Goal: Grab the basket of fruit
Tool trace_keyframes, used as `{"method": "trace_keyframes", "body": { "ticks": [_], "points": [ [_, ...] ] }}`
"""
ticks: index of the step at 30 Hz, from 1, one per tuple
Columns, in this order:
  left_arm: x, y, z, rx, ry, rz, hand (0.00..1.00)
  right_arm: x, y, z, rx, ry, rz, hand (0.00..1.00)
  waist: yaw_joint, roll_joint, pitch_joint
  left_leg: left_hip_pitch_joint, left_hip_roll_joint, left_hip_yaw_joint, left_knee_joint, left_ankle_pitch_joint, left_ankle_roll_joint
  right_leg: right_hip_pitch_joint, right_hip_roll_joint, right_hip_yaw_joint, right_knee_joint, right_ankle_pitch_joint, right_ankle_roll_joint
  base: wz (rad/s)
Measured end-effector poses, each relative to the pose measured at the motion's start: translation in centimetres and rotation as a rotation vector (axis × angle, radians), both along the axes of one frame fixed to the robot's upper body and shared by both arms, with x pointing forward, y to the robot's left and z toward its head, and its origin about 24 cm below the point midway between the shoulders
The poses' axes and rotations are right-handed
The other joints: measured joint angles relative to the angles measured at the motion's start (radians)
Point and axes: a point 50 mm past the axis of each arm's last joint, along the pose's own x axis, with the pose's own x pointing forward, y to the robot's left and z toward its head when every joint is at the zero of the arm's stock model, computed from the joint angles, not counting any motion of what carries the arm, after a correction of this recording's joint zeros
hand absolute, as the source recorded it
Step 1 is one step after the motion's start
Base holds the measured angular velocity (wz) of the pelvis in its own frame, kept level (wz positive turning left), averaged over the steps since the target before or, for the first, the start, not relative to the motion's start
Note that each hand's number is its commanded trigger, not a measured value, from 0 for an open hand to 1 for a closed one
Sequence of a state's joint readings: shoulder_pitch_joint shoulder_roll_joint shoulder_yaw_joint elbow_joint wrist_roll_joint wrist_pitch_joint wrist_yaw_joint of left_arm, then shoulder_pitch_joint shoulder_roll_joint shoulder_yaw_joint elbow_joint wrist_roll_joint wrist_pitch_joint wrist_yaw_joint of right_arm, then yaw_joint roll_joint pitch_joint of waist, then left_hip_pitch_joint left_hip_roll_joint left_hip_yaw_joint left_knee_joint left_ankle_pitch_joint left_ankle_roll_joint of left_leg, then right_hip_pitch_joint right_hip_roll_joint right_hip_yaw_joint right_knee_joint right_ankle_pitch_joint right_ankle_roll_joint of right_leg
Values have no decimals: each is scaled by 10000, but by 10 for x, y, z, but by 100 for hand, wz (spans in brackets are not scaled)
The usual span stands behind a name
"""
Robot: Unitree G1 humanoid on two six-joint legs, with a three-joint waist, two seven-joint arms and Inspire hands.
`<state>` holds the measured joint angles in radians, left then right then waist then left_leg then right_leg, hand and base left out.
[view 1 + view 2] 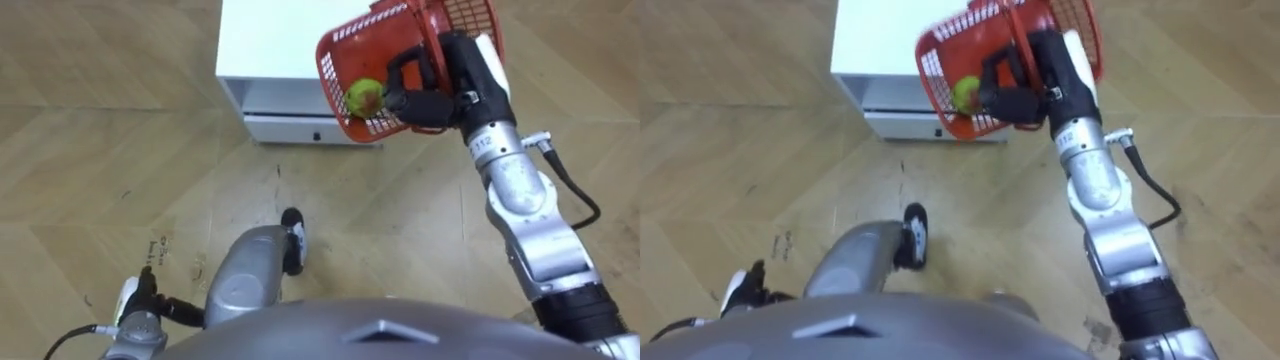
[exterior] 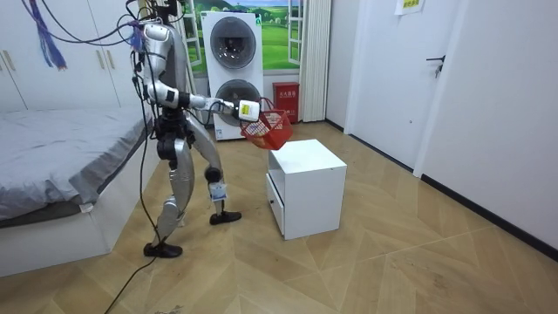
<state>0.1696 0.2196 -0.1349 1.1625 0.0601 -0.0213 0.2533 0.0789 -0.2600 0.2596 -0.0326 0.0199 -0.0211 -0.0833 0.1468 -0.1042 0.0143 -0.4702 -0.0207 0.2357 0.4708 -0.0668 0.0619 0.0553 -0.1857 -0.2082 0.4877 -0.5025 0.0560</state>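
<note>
1. Basket [image 1: 340, 62]: held in the air by the right robot hand [image 1: 425, 100], clear of the cabinet [image 1: 265, 40] and above its front right corner. The fingers are curled tight on the near rim or handle; which of the two cannot be told.
2. Left robot hand [image 1: 140, 305]: low beside the body and idle. Its fingers are open.
3. Risk, spill: the basket is tipped steeply, and one green fruit [image 1: 365, 96] lies against the lower wall, close to the rim. Further tilt or a jolt from a step would probably roll it out onto the floor [image 1: 120, 150].
4. Risk, slip: the grasp is one-sided, so the basket's weight hangs off the fingers. A swing could twist it in the grip.
5. Risk, collision: lowering the arm could knock the basket against the cabinet's top edge.
6. Orientation: the mouth faces the robot's left and partly upward, and the base faces the right.
7. Long axis: judged to run roughly away from the robot; foreshortening makes this uncertain.
</note>
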Motion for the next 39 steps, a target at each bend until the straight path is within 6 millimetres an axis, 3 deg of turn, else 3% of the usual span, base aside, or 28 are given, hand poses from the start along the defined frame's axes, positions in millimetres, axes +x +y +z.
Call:
{"method": "trace_keyframes", "body": {
  "ticks": [2, 3, 4, 5, 6, 7, 8, 9, 11, 12, 14, 16, 17, 18, 19, 23, 28, 31, 36, 39],
  "points": [
    [3, 0, 0, -5, -62, 167, 0, 5, 2, 5, 26, -232, 38, 100, -94, 62, -24, 5, -29, 347, 496, -653, 238, -336, -277, 72, 1399, 248, 382, 26],
    [6, 0, 0, -12, -84, 158, 0, 6, 2, 6, -2, -285, 25, 100, -112, 34, -19, 60, -137, 346, 526, -745, 301, -500, -424, 102, 1910, 378, 431, 37],
    [10, 0, 1, -24, -134, 165, 0, 6, 3, 6, -88, -327, 52, 100, -129, 20, -13, 259, -330, 338, 541, -939, 412, -858, -677, 156, 2904, 901, 269, 31],
    [13, 1, 1, 1, -245, 298, 0, 5, 5, 5, -93, -310, 94, 100, -129, 36, -6, 569, -483, 274, 456, -1112, 487, -1164, -855, 210, 3795, 1723, 53, 26],
    [14, 2, 2, 40, -297, 362, 0, 5, 6, 5, -52, -294, 131, 100, -140, 45, -3, 765, -555, 242, 363, -1172, 519, -1288, -899, 220, 4170, 2226, -12, 27],
    [16, 3, 3, 113, -363, 424, 0, 4, 7, 4, 97, -252, 121, 100, -176, 121, -7, 1170, -701, 39, 63, -1243, 587, -1421, -930, 223, 4659, 3367, -117, 33],
    [23, 3, 4, 141, -517, 361, 0, 4, 7, 4, 135, -230, 92, 100, -292, 211, 2, 1562, -781, -233, -286, -1279, 642, -1535, -899, 240, 4968, 4109, -88, 32],
    [25, 3, 4, 157, -546, 348, 0, 5, 6, 4, 136, -253, 80, 100, -277, 252, 6, 1703, -779, -302, -428, -1290, 660, -1717, -901, 286, 5228, 3980, -36, 16],
    [35, 1, 5, 178, -837, 258, 0, 4, 9, 3, 286, -213, 94, 100, -246, 424, 28, 2250, -718, -519, -914, -1283, 661, -2627, -624, 390, 5443, 2777, 39, 10],
    [37, 0, 6, 175, -926, 237, 0, 3, 9, 3, 346, -167, 90, 100, -275, 472, 32, 2353, -683, -583, -1009, -1284, 661, -2833, -519, 371, 5241, 2569, 55, 19],
    [42, -4, 6, 48, -1167, 155, 0, 0, 8, -1, 357, 67, 16, 100, -306, 670, 15, 2698, -509, -753, -1353, -1280, 651, -3331, -163, 276, 3501, 2139, 42, 15],
    [41, -6, 5, -22, -1157, 178, 0, -1, 9, -3, 257, 133, 48, 100, -241, 627, -10, 2980, -558, -682, -1620, -1273, 640, -3416, -115, 308, 1606, 2170, 83, 2],
    [37, -6, 4, -7, -1056, 126, 0, -3, 9, -4, 199, 192, 39, 100, -169, 545, -56, 3112, -632, -567, -1677, -1272, 635, -3354, -72, 354, 316, 2479, 8, -5],
    [35, -7, 3, -4, -988, 91, 0, -4, 7, -6, 160, 250, 7, 100, -133, 534, -70, 3178, -619, -482, -1676, -1277, 627, -3316, -17, 393, -29, 2548, -2, -15],
    [27, -8, 2, 3, -818, 79, 0, -7, 5, -9, 82, 409, -37, 100, -66, 578, -109, 3377, -513, -486, -1828, -1232, 554, -2947, 101, 332, -454, 2725, -83, -26],
    [-2, 0, 1, 280, 11, 89, 0, -5, 2, -10, 364, 535, -218, 100, -85, 525, -89, 4025, -83, -501, -2375, -1210, 287, -1869, 704, 71, -1872, 3132, -267, -5],
    [-12, -1, 0, 242, 539, -355, 0, -8, -5, -29, -3, 1252, -579, 100, -62, 453, -98, 4129, 96, -519, -2378, -1275, 175, -1415, 950, -118, -2520, 3265, -352, 4],
    [-10, -2, -1, 245, 527, -489, 0, -10, -10, -42, -23, 1783, -882, 100, -77, 499, -53, 3978, 109, -610, -2373, -1275, 175, -1537, 963, -198, -2505, 3266, -355, 5],
    [9, -2, 1, 411, 288, -978, 0, 6, -18, -47, -541, 1839, -1494, 100, -139, 412, -39, 3138, 132, -852, -2360, -1237, 113, -2326, 968, -442, -2431, 3346, -438, 14],
    [18, -3, 2, 483, 221, -1478, 0, 14, -20, -51, -781, 1927, -1783, 100, -42, 304, 28, 2756, 143, -1011, -2347, -1206, 62, -2594, 976, -641, -2494, 3457, -455, 17]
  ]
}}
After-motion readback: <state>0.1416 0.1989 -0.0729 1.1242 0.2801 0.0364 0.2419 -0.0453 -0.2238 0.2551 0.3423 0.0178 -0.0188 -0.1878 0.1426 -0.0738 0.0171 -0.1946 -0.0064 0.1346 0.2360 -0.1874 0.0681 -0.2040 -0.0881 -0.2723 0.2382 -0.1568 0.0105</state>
